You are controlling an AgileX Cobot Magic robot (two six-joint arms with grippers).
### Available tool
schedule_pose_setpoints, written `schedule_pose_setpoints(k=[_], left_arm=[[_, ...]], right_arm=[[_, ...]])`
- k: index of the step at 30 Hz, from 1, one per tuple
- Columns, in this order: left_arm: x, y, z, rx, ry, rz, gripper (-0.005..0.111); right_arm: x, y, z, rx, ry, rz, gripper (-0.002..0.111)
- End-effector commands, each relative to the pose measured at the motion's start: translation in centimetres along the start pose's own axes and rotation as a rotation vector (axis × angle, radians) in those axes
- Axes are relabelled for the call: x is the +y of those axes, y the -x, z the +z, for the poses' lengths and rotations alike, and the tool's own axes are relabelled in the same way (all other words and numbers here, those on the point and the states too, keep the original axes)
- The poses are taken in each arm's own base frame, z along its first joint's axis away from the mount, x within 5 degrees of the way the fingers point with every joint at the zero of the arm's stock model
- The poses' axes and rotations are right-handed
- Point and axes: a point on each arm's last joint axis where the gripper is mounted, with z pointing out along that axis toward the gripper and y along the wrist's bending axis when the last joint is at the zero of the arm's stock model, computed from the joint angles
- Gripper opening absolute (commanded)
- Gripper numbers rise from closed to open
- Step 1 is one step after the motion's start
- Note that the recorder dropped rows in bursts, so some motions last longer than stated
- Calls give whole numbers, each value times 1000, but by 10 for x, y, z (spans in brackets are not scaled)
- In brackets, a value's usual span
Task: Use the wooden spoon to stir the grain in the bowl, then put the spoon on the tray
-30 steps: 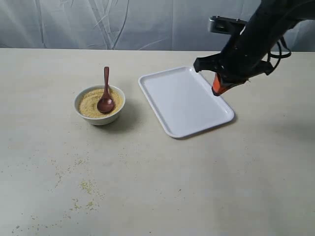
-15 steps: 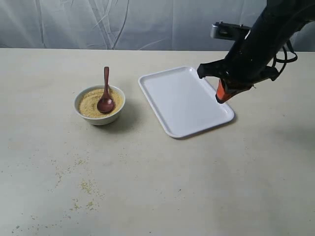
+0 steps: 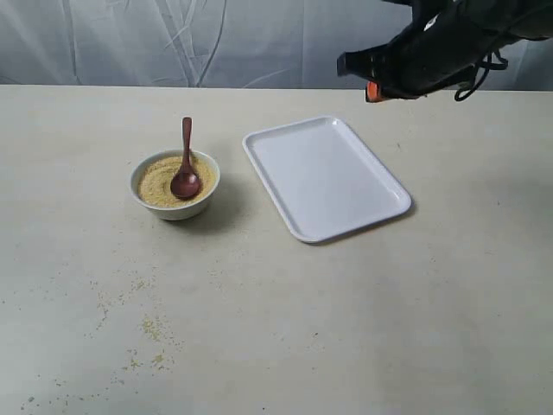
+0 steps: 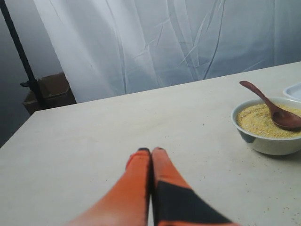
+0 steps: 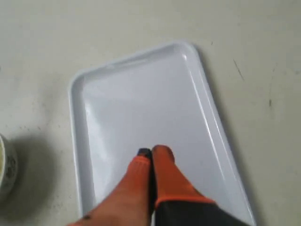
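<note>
The white bowl (image 3: 175, 183) holds yellow-tan grain (image 3: 155, 183), and the dark wooden spoon (image 3: 185, 164) rests in it, scoop in the grain, handle leaning over the far rim. To its right lies the bare white tray (image 3: 325, 175). My right gripper (image 3: 372, 90) is shut and empty, raised high above the tray's far end; its wrist view shows it (image 5: 151, 151) over the tray (image 5: 141, 108). My left gripper (image 4: 151, 150) is shut and empty, held off from the bowl (image 4: 266, 139), spoon (image 4: 273, 107) and grain (image 4: 258, 123); it is out of the exterior view.
Loose greenish-yellow specks (image 3: 147, 327) are scattered on the table's front left. A white curtain (image 3: 216, 39) hangs behind the table. The bowl's edge (image 5: 5, 170) shows beside the tray in the right wrist view. A dark stand and box (image 4: 47, 92) sit past the table's end.
My right arm has lifted and pulled back from just above the tray's far right rim to high above its far end. Bowl, spoon and tray have not moved.
</note>
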Motion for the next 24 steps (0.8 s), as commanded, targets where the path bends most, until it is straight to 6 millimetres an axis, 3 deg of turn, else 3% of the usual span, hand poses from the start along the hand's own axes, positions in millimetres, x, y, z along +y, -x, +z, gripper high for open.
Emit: schedule_pose_setpoints(k=[1,8,10,13,16,18,24], left_arm=[[0,0,0,-9,0,0,0],[0,0,0,-9,2,7,0],[0,0,0,-9,2,7,0],[0,0,0,-9,3,11,0],[0,0,0,-9,4,17,0],[1,0,0,-7,8,38,0],[1,-1,0,-4,8,38,0]], right_arm=[[0,14,-5,-148,17,72,-1],[-4,33,-3,-352,7,136,-1],[-3,37,8,-313,11,94,-1],[1,44,38,-139,92,-10,-1],[16,52,76,13,351,-91,-1],[24,56,99,53,537,-69,-1],[29,56,151,95,800,-1,-1]])
